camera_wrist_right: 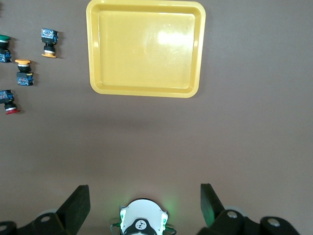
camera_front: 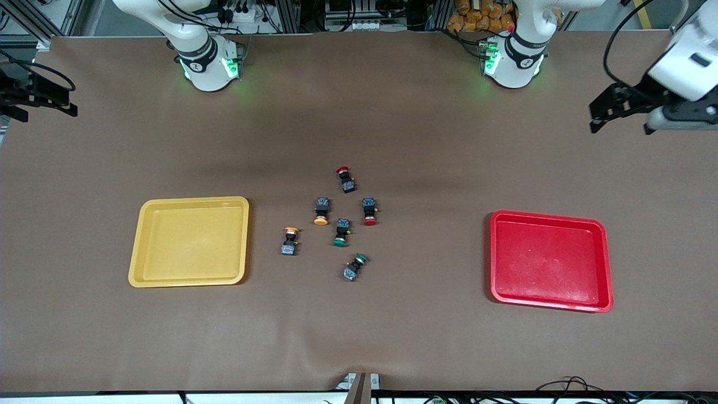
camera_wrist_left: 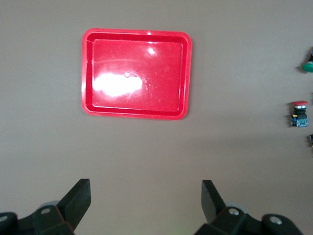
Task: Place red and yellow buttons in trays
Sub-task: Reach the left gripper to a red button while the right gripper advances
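Both arms wait raised at the table ends, left claw [camera_wrist_left: 144, 203] and right claw [camera_wrist_right: 144, 203] spread wide, empty.

Front cam high, faces arm bases; wrist cams look down, sharing red tray [camera_front: 549, 261] and yellow tray [camera_front: 190, 241].

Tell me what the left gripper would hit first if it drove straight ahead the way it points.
Probably bare table: the open left gripper aims down at brown cloth short of the red tray; depth unclear.
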Motion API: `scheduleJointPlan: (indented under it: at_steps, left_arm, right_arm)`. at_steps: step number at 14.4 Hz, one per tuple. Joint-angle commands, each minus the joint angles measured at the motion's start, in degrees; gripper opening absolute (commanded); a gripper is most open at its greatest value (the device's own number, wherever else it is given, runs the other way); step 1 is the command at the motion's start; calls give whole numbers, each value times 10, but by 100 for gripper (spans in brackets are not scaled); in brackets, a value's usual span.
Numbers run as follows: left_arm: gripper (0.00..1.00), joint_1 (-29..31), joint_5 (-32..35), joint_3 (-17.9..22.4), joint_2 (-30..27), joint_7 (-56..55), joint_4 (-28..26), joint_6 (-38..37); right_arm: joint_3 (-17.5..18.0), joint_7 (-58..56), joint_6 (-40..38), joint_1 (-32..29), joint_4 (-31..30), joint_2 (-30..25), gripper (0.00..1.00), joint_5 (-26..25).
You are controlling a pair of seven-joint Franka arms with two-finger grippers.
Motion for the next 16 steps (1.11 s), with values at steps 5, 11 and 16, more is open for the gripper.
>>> scheduleJointPlan:
  at_steps: [5,11,16]
  left_arm:
    - [100,-62,-66,-10,78,-15,24,-3]
    - [100,-105,-93,-15,141,-74,26,63]
    - [100,-134,-116,-35,204,-152,30,135]
  right_arm:
    - [0,-5,26,1,-33,-14,100,2]
    - [0,-5,27,0,-32,-12,100,2]
    - [4,-5,37,11,-33,-5,100,2]
